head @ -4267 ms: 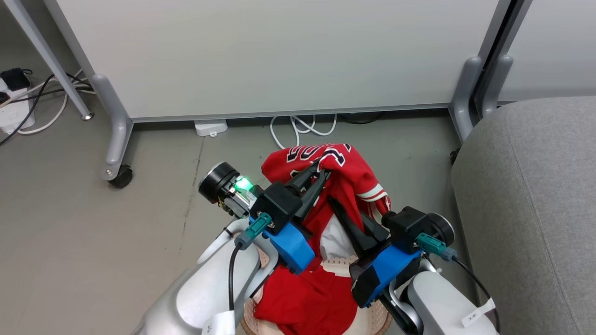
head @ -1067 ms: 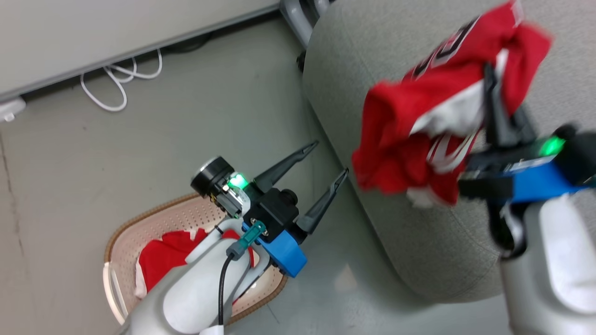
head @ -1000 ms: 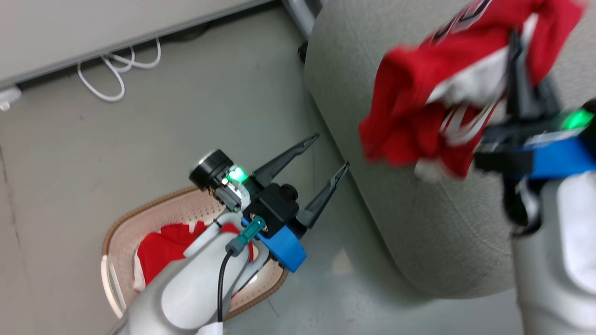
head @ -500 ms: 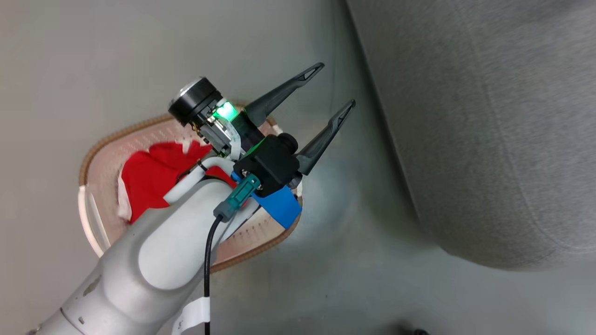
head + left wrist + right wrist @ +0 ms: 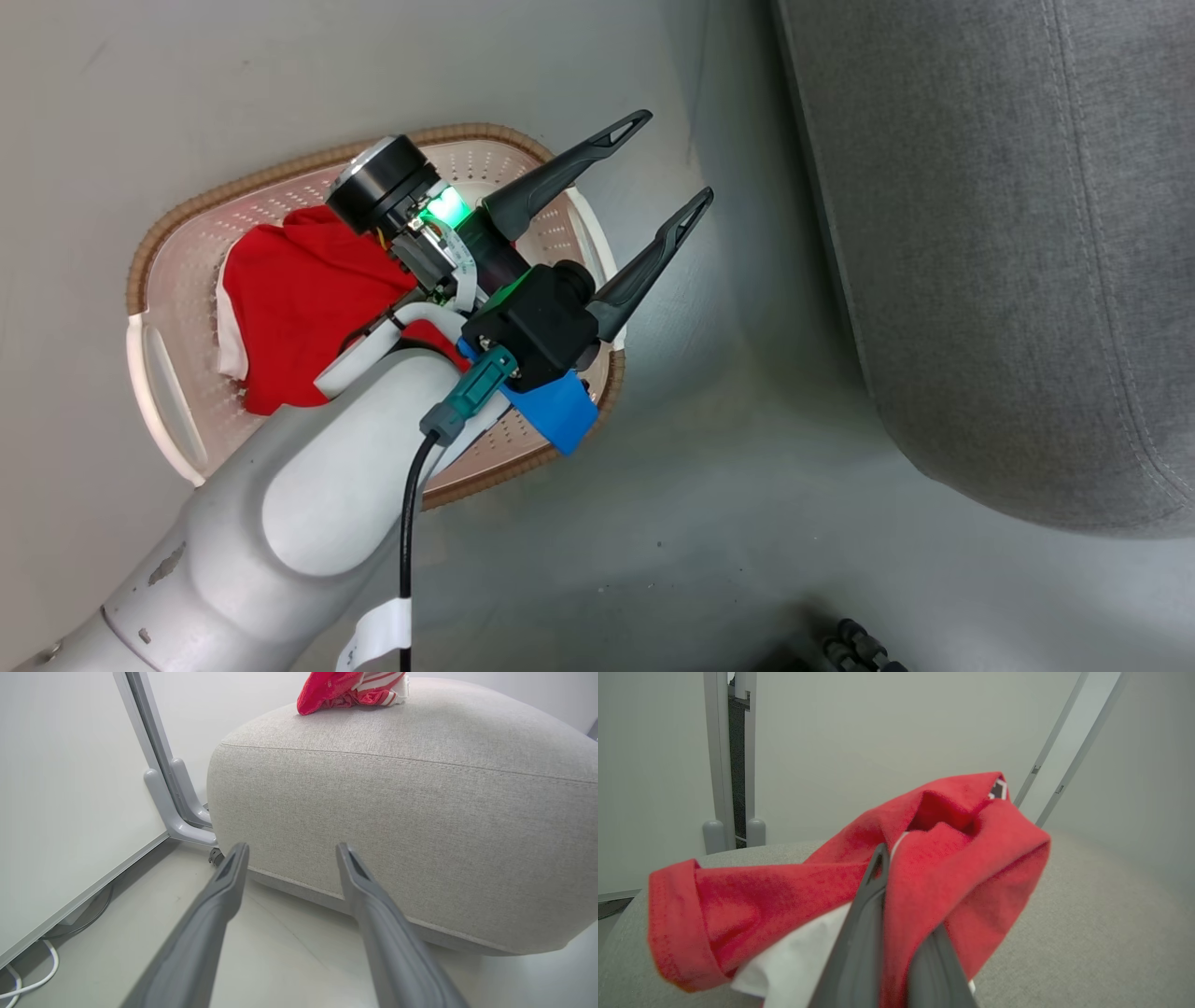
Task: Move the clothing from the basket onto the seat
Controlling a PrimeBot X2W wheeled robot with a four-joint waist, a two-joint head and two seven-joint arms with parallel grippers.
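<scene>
At the left, the oval basket [image 5: 177, 308], perforated cream plastic with a brown woven-look rim, is sitting on the smooth grey floor [image 5: 653, 523] and holding a crumpled red garment [image 5: 289, 299] edged in white. The left gripper [image 5: 675, 156] is hovering above the basket's right end, its tapered dark fingers spread wide and gripping nothing. To the right, the seat [image 5: 980, 233], a rounded cushion of coarse light-grey cloth with a stitched seam, is standing near the basket. Over the seat's top, the right gripper [image 5: 906, 889] is pinching a bunched red jersey [image 5: 962, 858] and some white fabric, jaws closed on the folds.
</scene>
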